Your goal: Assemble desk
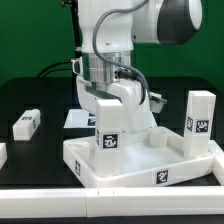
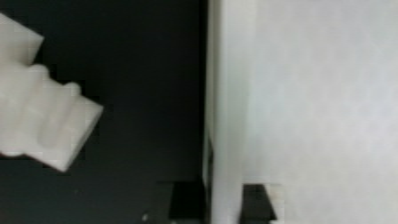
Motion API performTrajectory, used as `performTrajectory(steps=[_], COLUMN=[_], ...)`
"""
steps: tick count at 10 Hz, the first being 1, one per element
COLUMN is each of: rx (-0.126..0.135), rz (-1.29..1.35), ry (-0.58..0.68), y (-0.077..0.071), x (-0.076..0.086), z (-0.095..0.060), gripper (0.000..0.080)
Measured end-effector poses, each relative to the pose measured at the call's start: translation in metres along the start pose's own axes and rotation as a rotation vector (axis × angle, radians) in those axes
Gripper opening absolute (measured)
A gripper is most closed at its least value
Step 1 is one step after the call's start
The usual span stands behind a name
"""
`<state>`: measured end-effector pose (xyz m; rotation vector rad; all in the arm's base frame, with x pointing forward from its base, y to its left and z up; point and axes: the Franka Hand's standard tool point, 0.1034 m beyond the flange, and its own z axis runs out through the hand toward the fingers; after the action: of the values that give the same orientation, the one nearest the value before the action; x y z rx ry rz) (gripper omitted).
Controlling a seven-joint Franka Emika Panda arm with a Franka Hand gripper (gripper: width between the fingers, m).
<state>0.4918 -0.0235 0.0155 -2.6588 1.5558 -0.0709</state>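
Note:
The desk panel (image 1: 120,172) lies at the front of the black table with its rimmed side up. One white tagged leg (image 1: 108,128) stands upright at its corner on the exterior view's left. My gripper (image 1: 104,100) comes down behind this leg and is mostly hidden behind it. In the wrist view the gripper (image 2: 224,200) is shut on the panel's rim, whose white edge fills the gap between the dark fingers (image 2: 182,203). The panel (image 2: 311,100) lies white beyond it. A second leg (image 1: 200,120) stands at the corner on the exterior view's right.
A loose leg (image 1: 27,122) lies on the table at the exterior view's left, with another white piece (image 1: 2,152) at the frame's edge. The marker board (image 1: 75,118) lies behind the arm. A white stepped part (image 2: 45,100) lies beside the panel. A white bar (image 1: 60,198) runs along the front.

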Motion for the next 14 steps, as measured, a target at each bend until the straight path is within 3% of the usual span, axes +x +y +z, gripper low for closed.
performTrajectory(steps=[1,3,4,5,9,10,12,14], rx=[-0.006,-0.050,-0.052,-0.066,-0.075,-0.096,-0.115,-0.112], rz=[-0.044,-0.215,-0.343,-0.438,-0.726,-0.804,-0.890,-1.035], ry=[-0.004,-0.031,-0.034,-0.060,-0.072,-0.096,-0.167,-0.176], y=[0.002,0.005,-0.004,-0.011,-0.013,-0.033,-0.059,-0.058], x=[0.002,0.012,0.018,0.014,0.014,0.007,0.018,0.024], z=[0.000,-0.004,-0.010,-0.013,-0.013,-0.022,-0.037,-0.036], gripper=[0.0057,0.0057,0.0057,0.0057,0.0057,0.0057,0.0057,0.0057])
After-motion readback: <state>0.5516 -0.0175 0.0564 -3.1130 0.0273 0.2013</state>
